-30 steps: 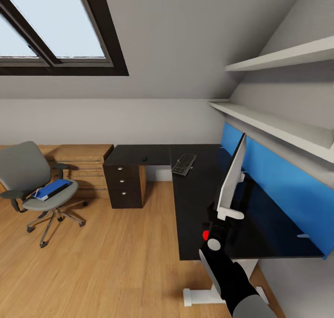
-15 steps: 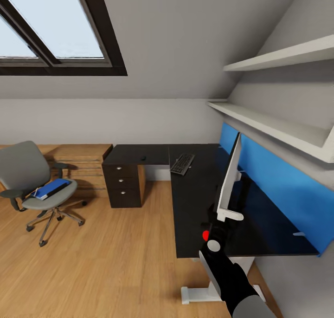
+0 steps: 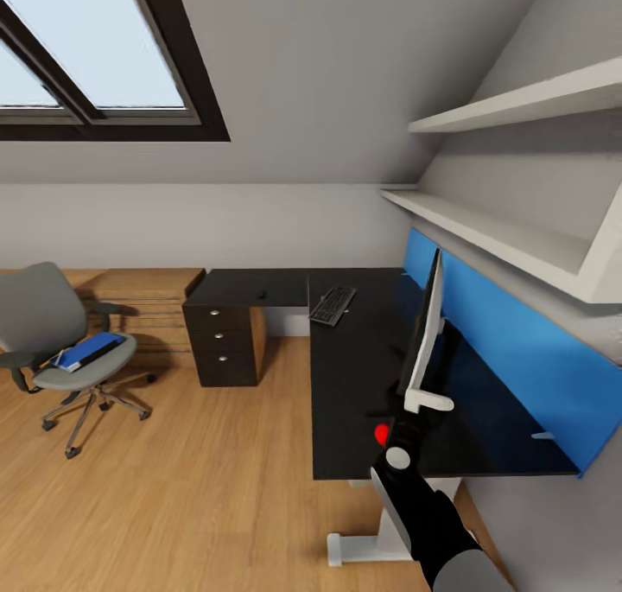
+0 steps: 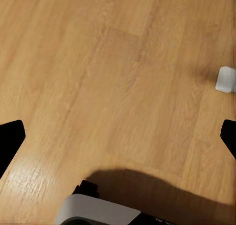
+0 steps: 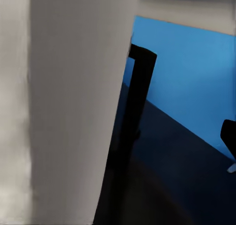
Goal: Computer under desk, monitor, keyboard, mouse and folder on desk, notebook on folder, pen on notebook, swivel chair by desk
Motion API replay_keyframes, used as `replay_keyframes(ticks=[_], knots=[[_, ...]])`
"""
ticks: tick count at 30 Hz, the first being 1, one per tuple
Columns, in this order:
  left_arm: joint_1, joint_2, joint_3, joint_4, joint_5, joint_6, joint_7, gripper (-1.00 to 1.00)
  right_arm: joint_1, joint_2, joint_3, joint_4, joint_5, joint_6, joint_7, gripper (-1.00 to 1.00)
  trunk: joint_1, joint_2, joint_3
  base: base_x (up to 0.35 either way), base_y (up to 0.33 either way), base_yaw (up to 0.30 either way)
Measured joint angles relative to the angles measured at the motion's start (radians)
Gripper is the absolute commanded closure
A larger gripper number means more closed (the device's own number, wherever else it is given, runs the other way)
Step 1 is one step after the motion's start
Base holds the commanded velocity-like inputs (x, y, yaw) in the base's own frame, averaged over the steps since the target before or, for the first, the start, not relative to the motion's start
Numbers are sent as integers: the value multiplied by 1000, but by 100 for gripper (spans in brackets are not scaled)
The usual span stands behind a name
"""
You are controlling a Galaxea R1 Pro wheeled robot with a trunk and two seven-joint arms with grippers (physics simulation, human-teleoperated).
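Note:
My right gripper (image 3: 413,412) is open at the near end of the monitor (image 3: 425,328). The monitor stands edge-on over the black desk (image 3: 354,385), white back toward the blue panel (image 3: 501,341). I cannot tell whether its stand touches the top. The right wrist view shows that white back (image 5: 78,102), the black stand (image 5: 137,97) and one finger (image 5: 229,139). The keyboard (image 3: 333,305) and a small dark mouse (image 3: 262,296) lie at the desk's far corner. At the left the blue folder (image 3: 86,351) rests on the swivel chair (image 3: 52,324). My left gripper (image 4: 118,136) hangs open over the floor.
A black drawer unit (image 3: 223,343) stands under the desk's left wing, with low wooden cabinets (image 3: 142,302) behind the chair. Two white shelves (image 3: 510,238) jut out above the desk. The desk's white foot (image 3: 363,547) sits on the wooden floor beside my base.
The whole view has slid left as the camera moved. The monitor's near end stayed with my right arm, so it has shifted toward the blue panel relative to the desk.

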Motion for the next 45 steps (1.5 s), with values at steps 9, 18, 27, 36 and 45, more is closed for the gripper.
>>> replay_keyframes(ticks=[9, 18, 27, 36, 45], knots=[[0, 0, 0, 0, 0, 0, 1, -100, 0, 0, 0, 8, -2, 0, 1, -100, 0, 0, 0, 0, -51, 0], [0, 0, 0, 0, 0, 0, -4, -100, 0, 0, 0, 9, -6, -1, 1, -100, 0, 0, 0, 0, 65, 0], [0, 0, 0, 0, 0, 0, -5, -100, 0, 0, 1, 21, -2, -2, 2, -100, 0, 0, 0, 0, 71, 0], [0, 0, 0, 0, 0, 0, -6, -100, 0, 1, 1, 30, -4, -7, 3, -100, 0, 0, 0, -51, 3, 0], [0, 0, 0, 0, 0, -1, -5, -100, 0, 1, 1, 31, -3, -8, 3, -100, 0, 0, 0, -192, 0, 0]])
